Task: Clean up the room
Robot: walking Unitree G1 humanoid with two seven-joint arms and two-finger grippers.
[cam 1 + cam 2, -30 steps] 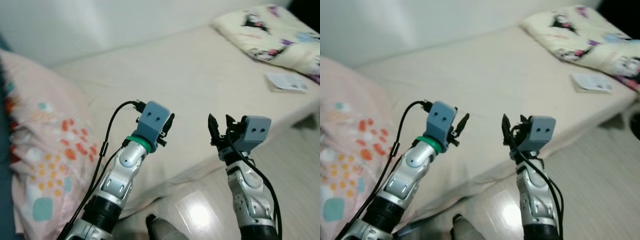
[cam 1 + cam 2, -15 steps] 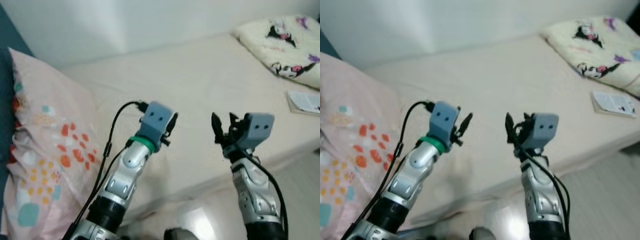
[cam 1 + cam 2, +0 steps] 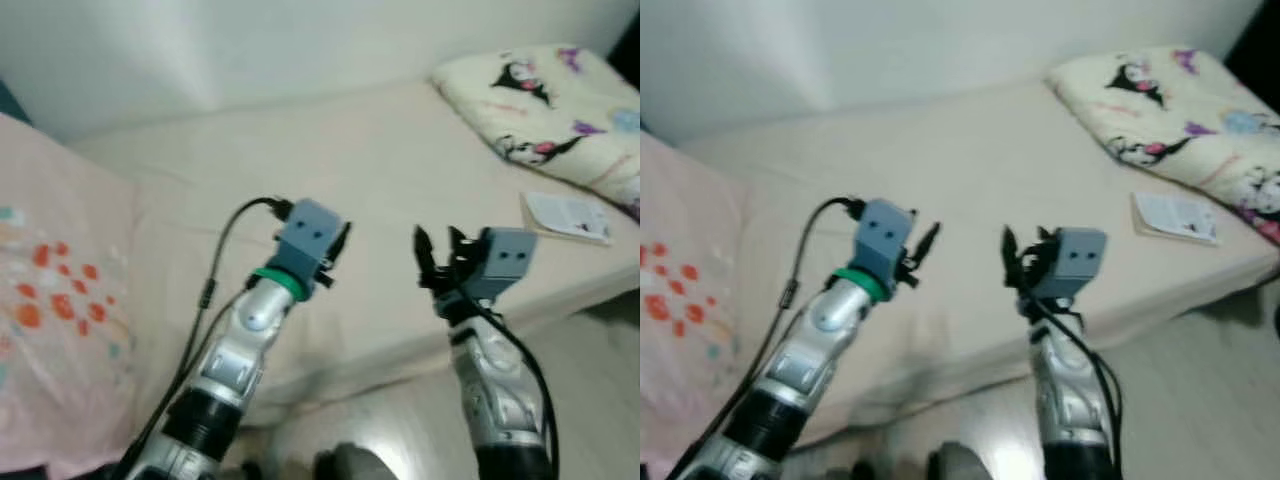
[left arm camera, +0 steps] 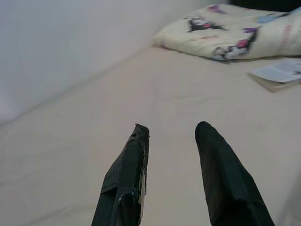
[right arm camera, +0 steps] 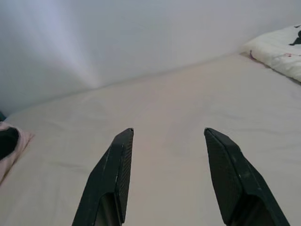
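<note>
A wide bed (image 3: 400,170) with a plain cream sheet runs across the scene, backed by a pale wall (image 3: 250,40) on the far side. At the far left lies a pink pillow (image 3: 50,290) printed with orange and teal spots, resting on the near left part of the bed. A strip of light wooden floor (image 3: 590,380) shows along the near right, below the mattress edge.

The left claw (image 3: 340,245) is raised over the middle of the sheet, its silver arm reaching up from the near left with a black cable looping beside it. In the left wrist view its two black fingers (image 4: 127,183) stand apart with a clear gap, released and gripping nothing, with bare sheet beyond them.

Just to the right, the right claw (image 3: 432,262) is held up at a similar height, above the near edge of the bed. Its fingers (image 5: 113,174) are spread wide in the right wrist view, empty, touching nothing.

Further right, a thin booklet (image 3: 565,215) lies flat on the sheet near the mattress edge, well apart from both claws. Beyond it, at the far right, a cream blanket (image 3: 530,100) with cartoon prints is bunched on the bed.
</note>
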